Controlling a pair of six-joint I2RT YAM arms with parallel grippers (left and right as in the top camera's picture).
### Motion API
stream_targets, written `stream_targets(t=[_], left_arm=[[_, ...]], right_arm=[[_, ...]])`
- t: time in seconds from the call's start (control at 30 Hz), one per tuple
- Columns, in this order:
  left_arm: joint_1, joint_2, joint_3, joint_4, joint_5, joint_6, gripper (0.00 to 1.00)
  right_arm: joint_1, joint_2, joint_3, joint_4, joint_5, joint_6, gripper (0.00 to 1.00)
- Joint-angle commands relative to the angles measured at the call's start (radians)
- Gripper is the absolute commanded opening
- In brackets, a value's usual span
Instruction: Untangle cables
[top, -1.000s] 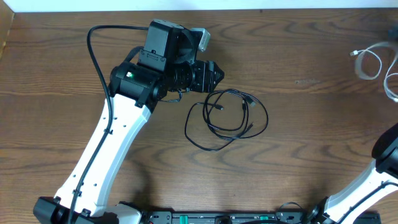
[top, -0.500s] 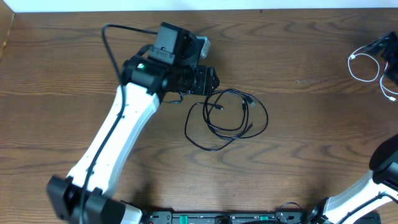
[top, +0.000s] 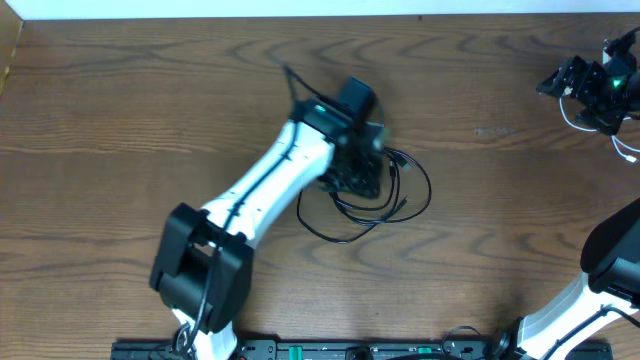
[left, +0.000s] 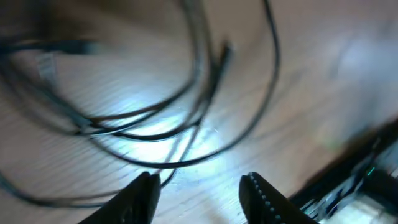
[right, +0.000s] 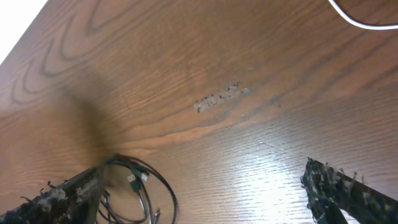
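Obs., bimanual rig, cords on brown wood surface.

L claw: hangs directly over the black cables, covering the bundle's near-arm edge as seen from overhead. The rest of the loops spill out past the claw on its far side, away from the L arm. In the L wrist view the claw has its two fingers apart, with bare lit wood in the gap. The black cables lie just ahead of the tips as several overlapping strands w/ one small plug end. One strand runs down close to the L-hand finger; view is blurred, so can't tell whether it touches. Nothing is seen pinched between the fingers.

R claw: at the far R edge of the surface, well apart from the black bundle. In the R wrist view the claw is spread wide, with nothing between the fingers, only wood grain and a scuffed patch. The white cable curves on the surface just beside and behind the R claw. In its own cam only a short arc of the white cable shows, ahead and off to one side. The black cables show in the same cam, low by one finger, at a distance.

White and black cords are separate, not touching.
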Motion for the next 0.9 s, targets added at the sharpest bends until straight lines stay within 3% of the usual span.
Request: stream_targets(t=[0.0,0.1,0.23,0.33,0.6,0.67,0.73,0.87], left_arm=[[-0.049,0.010,-0.004,-0.006,-0.006,0.264,0.49],[-0.062,0.038,-0.005,-0.003,-0.006,0.420,0.49],[-0.060,0.087,-0.005,-0.008,0.005,0.495,0.49],[-0.062,0.131,-0.005,-0.039,0.141,0.605,0.49],[-0.063,0.229,-0.005,0.010,0.138,0.628,0.49],[-0.065,0.243,-0.005,0.003,0.138,0.628,0.34],[-0.066,0.245,-0.005,0.000,0.137,0.628,0.08],[-0.061,0.226,0.027,-0.002,0.137,0.617,0.07]], right_arm=[[0.002,-0.010,-0.001,-0.008,0.005,-0.021,0.99],[0.002,-0.010,-0.001,-0.027,0.005,-0.027,0.99],[0.002,-0.010,-0.001,-0.040,0.010,-0.041,0.99],[0.002,-0.010,-0.001,-0.040,0.010,-0.041,0.99],[0.003,-0.010,-0.001,-0.041,0.009,-0.040,0.99],[0.002,-0.010,-0.001,-0.044,0.009,-0.040,0.99],[0.003,-0.010,-0.001,-0.044,0.009,-0.040,0.99],[0.004,-0.010,-0.001,-0.044,-0.012,-0.040,0.99]])
